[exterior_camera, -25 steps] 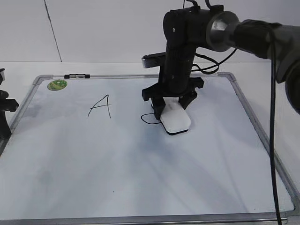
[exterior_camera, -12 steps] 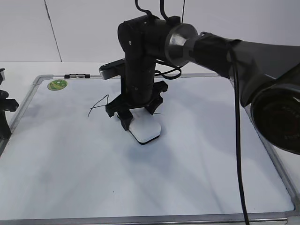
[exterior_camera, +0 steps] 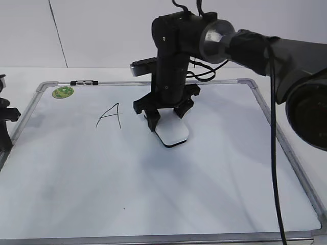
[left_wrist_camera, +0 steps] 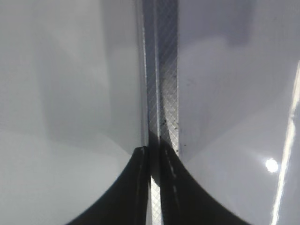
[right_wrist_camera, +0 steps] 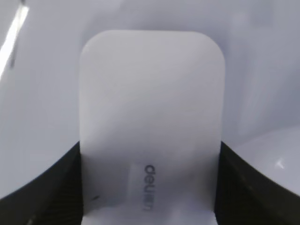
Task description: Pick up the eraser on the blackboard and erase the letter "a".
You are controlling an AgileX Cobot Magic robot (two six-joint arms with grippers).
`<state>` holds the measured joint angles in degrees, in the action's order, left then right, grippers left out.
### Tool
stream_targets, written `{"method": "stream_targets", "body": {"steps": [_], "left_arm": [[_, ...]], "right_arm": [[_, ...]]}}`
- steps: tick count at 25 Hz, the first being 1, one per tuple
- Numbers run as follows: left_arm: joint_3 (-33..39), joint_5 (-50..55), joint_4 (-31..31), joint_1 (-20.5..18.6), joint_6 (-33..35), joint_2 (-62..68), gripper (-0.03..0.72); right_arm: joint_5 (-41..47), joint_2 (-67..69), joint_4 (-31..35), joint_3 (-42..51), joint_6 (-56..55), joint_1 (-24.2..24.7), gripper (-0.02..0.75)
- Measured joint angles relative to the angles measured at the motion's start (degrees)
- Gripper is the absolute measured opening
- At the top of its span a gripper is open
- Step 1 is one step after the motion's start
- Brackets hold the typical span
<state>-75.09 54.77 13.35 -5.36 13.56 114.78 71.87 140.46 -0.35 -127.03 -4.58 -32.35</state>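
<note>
My right gripper [exterior_camera: 166, 122] is shut on the white eraser [exterior_camera: 173, 134] and presses it flat on the blackboard [exterior_camera: 76, 173], just right of the board's middle. In the right wrist view the eraser [right_wrist_camera: 150, 93] fills the space between the two dark fingers of the gripper [right_wrist_camera: 150, 187], grey lettering facing up. No lowercase "a" shows on the board; the spot under the eraser is hidden. My left gripper [exterior_camera: 4, 127] sits at the board's left edge, shut and empty [left_wrist_camera: 154, 154], above the metal frame [left_wrist_camera: 164, 70].
A capital "A" [exterior_camera: 110, 116] is drawn left of the eraser. A round green sticker [exterior_camera: 62, 92] sits in the far left corner. A small black dot [exterior_camera: 123, 208] marks the board near its front edge.
The right gripper swept the eraser left across the board, then back right to where it is now. The thin black loop seen beside the eraser one second ago no longer shows.
</note>
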Motion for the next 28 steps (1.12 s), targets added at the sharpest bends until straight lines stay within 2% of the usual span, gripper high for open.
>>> {"method": "stream_targets", "body": {"steps": [8,12,16,24,28], "left_arm": [[0.0,0.0,0.0,0.0,0.0,0.0,0.018],[0.0,0.03,0.0,0.0,0.0,0.0,0.018],[0.0,0.22,-0.15,0.0,0.0,0.0,0.018],[0.0,0.24,-0.15,0.0,0.0,0.04,0.018],[0.0,0.24,-0.15,0.0,0.0,0.04,0.018]], "right_arm": [[-0.27,0.0,-0.42,0.0,-0.21,7.36,0.529],[-0.27,0.0,0.35,0.0,0.05,8.64,0.529],[-0.27,0.0,-0.42,0.0,1.72,6.59,0.529],[-1.83,-1.42,-1.16,4.34,3.44,-2.15,0.529],[-2.19,-1.7,-1.16,5.13,3.86,-3.53,0.529]]}}
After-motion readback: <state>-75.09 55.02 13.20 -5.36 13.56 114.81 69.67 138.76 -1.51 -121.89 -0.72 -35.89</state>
